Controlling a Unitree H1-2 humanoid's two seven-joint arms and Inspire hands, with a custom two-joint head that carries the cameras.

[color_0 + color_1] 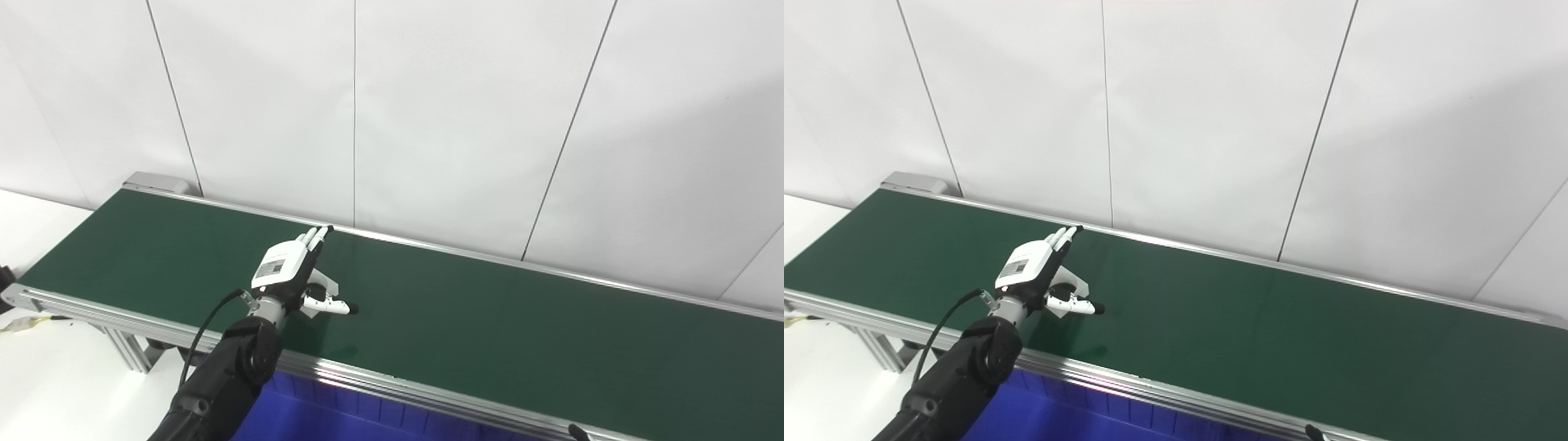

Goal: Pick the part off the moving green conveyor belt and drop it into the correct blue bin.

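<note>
Left hand point(293, 269) up over the green conveyor belt point(490, 318), fingers point(315, 236) stretched out, holding nothing — blue bin point(318, 416) just below the near rail.

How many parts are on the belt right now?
1 visible. A white part is on the belt; the open left hand hovers over it, and partly hides it.
</note>
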